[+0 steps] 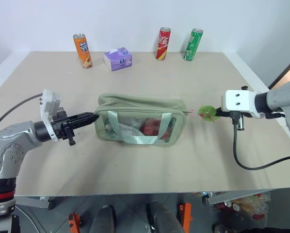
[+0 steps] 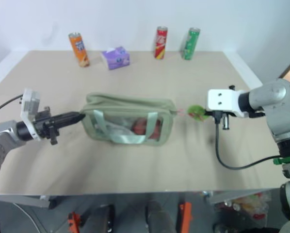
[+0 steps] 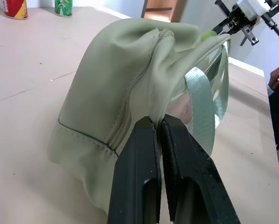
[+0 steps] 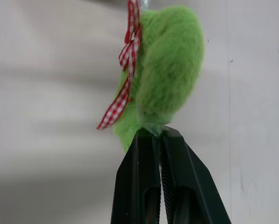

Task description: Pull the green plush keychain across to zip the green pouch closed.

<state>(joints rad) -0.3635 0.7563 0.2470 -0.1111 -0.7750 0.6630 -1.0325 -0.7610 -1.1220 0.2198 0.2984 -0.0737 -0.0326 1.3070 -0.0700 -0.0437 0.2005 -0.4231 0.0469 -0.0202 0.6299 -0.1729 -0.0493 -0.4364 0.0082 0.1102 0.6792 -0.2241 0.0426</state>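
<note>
An orange can (image 1: 82,50), a purple tissue pack (image 1: 118,58), a red can (image 1: 163,43) and a green can (image 1: 193,44) stand along the far edge of the beige table (image 1: 150,170).

I can't properly read any lettering from my station. The tall orange soda can (image 1: 82,50) at the back of the beige table carries pale characters down its side, too small for me to make out. The red soda can (image 1: 163,43) has a white script mark I can't decipher. The tall green soda can (image 1: 193,44) shows pale marks, also illegible. The small purple tissue pack (image 1: 118,58) bears a printed pattern, with no words I can tell.
</note>
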